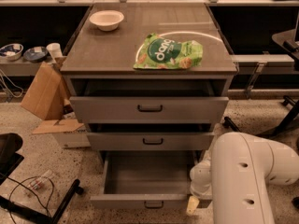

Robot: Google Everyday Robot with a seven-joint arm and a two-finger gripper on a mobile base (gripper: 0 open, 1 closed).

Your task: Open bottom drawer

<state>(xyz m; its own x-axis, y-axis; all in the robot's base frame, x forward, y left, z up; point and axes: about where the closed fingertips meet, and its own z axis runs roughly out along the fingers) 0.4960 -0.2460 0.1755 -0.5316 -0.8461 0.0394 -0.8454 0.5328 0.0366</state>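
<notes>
The end effector [193, 205] sits low at the near right corner of the bottom drawer [135, 201], mostly hidden behind the white arm [243, 171], so I cannot tell whether it is spread or pressed together. The drawer stands pulled out toward the near side, with floor [51, 171] free on its left. On the tabletop [93, 55] lies a green bag [168, 54] that reads "dang".

One raised camera faces the cabinet [117, 59] front-on, near, looking down. Gripper [192, 204] lower right, beside the bottom drawer [140, 201].
</notes>
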